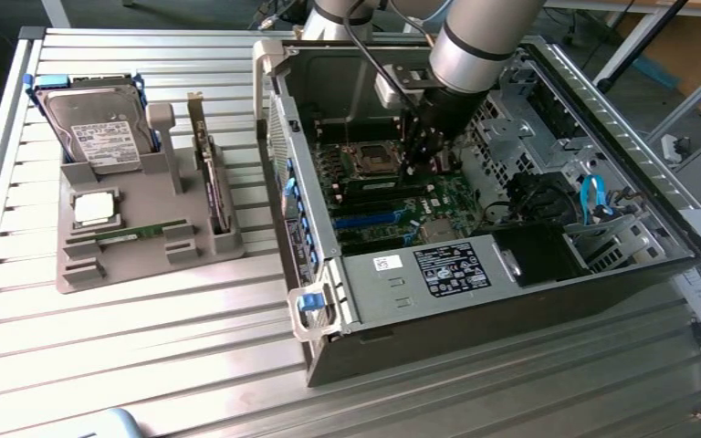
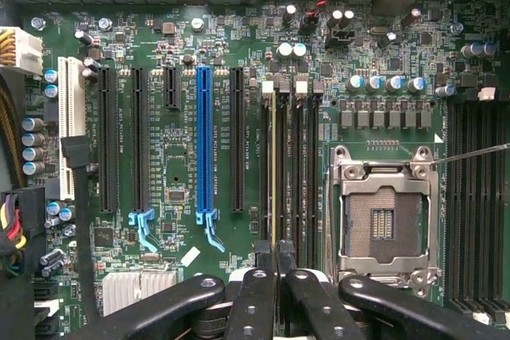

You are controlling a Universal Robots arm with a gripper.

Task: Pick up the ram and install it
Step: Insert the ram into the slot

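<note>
One arm reaches down into the open computer case (image 1: 473, 274), its hand (image 1: 422, 164) low over the motherboard (image 2: 179, 157). The fingers (image 2: 255, 300) of the hand (image 2: 276, 276) are clenched on the ram (image 2: 273, 165), which stands on edge along a memory slot directly beneath, showing as a thin yellow-green line running out from between the fingertips. Whether it is fully seated cannot be told. The processor socket (image 2: 385, 220) lies just beside the hand; the blue slot (image 2: 204, 141) is farther off on the other side. Well apart, a grey holder (image 1: 143, 265) sits on the table (image 1: 143, 347).
</note>
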